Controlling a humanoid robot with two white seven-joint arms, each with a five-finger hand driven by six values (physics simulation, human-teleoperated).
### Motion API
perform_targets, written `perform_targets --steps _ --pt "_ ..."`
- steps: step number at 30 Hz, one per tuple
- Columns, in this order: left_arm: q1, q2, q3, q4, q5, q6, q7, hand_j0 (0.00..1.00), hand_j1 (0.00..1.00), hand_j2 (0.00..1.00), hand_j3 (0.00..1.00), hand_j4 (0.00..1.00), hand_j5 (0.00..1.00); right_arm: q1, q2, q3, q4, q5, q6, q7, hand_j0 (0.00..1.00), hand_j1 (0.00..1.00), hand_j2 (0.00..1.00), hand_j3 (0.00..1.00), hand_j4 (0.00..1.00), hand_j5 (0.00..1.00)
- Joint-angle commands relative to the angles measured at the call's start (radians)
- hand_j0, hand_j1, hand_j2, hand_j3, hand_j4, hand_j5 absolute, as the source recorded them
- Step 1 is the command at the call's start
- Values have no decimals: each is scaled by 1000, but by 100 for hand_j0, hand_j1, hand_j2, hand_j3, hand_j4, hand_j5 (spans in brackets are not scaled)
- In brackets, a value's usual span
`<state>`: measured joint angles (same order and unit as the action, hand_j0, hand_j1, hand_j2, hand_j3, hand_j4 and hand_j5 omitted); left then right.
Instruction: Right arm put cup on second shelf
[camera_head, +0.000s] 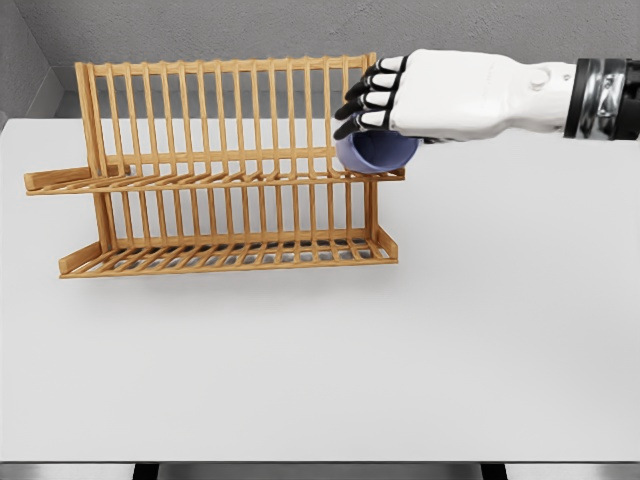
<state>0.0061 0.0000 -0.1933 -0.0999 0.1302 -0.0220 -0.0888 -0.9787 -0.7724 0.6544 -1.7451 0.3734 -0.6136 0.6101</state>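
Head view: a wooden rack (215, 170) with two slatted shelves stands on the far left part of a white table (400, 350). At the rack's right end, a blue cup (377, 153) sits at the upper shelf's edge, the right hand (420, 95) above it, fingers (368, 100) curled over its rim, arm entering from the right.

White surface (450, 330) is spread below the right hand (440, 95) and out to its left, plain and matte. Grey wall (200, 25) is seen behind the hand, up-left of it. Black supports (146, 471) are glimpsed under the surface's near edge, far below the hand.
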Motion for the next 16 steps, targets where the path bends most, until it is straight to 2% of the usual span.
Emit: perform_targets --steps 1,4,7,8,10,11,12,14,16 --pt "0 0 0 0 0 -1 0 100 100 100 100 100 100 0 -8 -82 2 -11 3 1 100 100 100 100 100 100" --pt "0 0 0 0 0 1 0 100 100 100 100 100 100 31 -42 -282 18 -15 3 1 100 100 100 100 100 100" --pt "0 0 0 0 0 -1 0 100 100 100 100 100 100 172 -105 -421 167 -14 3 1 100 100 100 100 100 100" --pt "0 0 0 0 0 -1 0 100 100 100 100 100 100 218 -116 -430 208 -14 3 1 100 100 100 100 100 100" --pt "0 0 0 0 0 1 0 100 100 100 100 100 100 357 -110 -466 219 -5 3 1 100 100 100 100 100 100" --pt "0 0 0 0 0 1 0 100 100 100 100 100 100 432 -101 -479 217 -4 3 1 100 100 100 100 100 100" --pt "0 0 0 0 0 -1 0 100 100 100 100 100 100 498 -64 -481 219 -2 3 1 100 100 100 100 100 100" --pt "0 0 0 0 0 -1 0 100 100 100 100 100 100 542 -5 -479 223 5 3 1 100 100 100 100 100 100" --pt "0 0 0 0 0 -1 0 100 100 100 100 100 100 555 5 -479 225 5 3 1 100 100 100 100 100 100"
